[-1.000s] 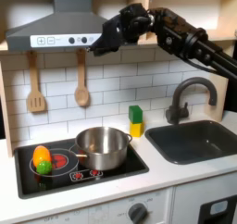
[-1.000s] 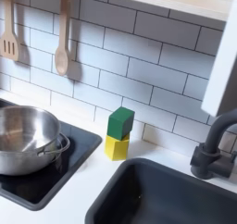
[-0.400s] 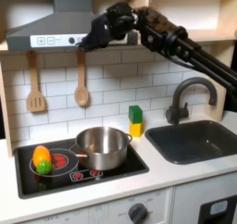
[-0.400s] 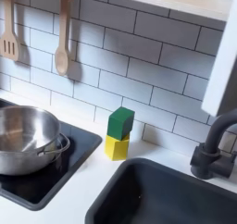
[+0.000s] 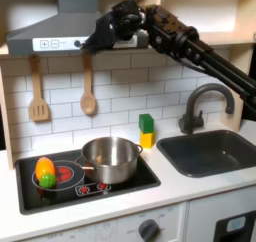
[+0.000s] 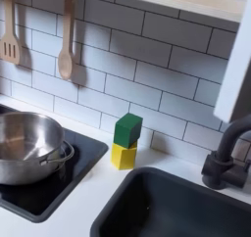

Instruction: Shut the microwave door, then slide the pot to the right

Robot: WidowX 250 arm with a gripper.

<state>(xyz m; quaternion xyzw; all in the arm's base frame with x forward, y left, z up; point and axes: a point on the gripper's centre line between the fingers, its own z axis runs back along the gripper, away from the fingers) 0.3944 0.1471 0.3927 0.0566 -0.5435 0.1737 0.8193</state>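
Note:
The shiny steel pot [image 5: 110,159] sits on the black hob's right side, its short handle pointing to the first exterior view's left. The second exterior view has the pot [image 6: 24,148] at its left edge. My black arm reaches in from the first exterior view's upper right. The gripper [image 5: 102,31] hangs high in front of the grey range hood [image 5: 55,34], far above the pot. Its fingers are dark against the arm, so I cannot tell whether they are open or shut. The microwave door is out of view.
A toy vegetable [image 5: 44,171] lies on the left burner. Green and yellow stacked blocks [image 5: 147,130] [image 6: 125,141] stand between the hob and the sink [image 5: 210,152] with its faucet [image 5: 200,104]. A wooden spatula [image 5: 38,91] and spoon [image 5: 88,86] hang on the tiles.
The arm has swung to the first exterior view's left and slightly up along the hood. The pot and blocks have not moved.

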